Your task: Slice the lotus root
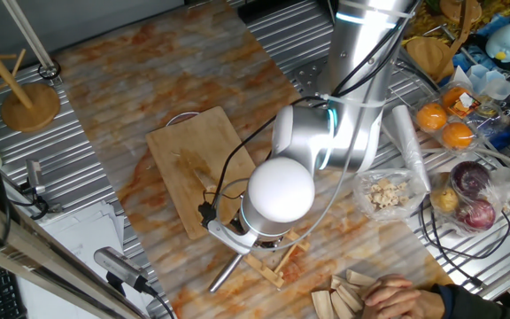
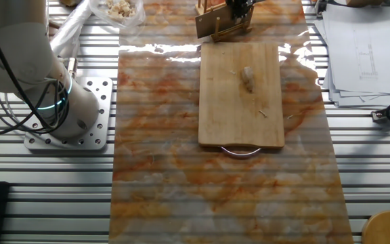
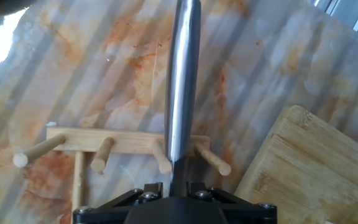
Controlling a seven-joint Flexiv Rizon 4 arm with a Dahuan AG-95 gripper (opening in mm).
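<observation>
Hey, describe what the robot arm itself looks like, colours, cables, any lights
The arm is glossy silver-white, with rounded joint housings and a white domed cap. A teal light ring glows at one joint. Black cables run along the outside down to the wrist. The claw is dark, with visible screw heads.

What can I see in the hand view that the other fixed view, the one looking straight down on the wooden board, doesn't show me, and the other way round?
Only the hand view shows the shiny metal handle running out from the gripper, and the wooden rack's pegs up close. Whether the fingers clamp the handle is hidden. Only the other fixed view shows the lotus root, a small pale piece lying on the cutting board, plus the arm's base and the papers. Both show the marbled table mat, the rack beyond the board's far end, and part of the board.
</observation>
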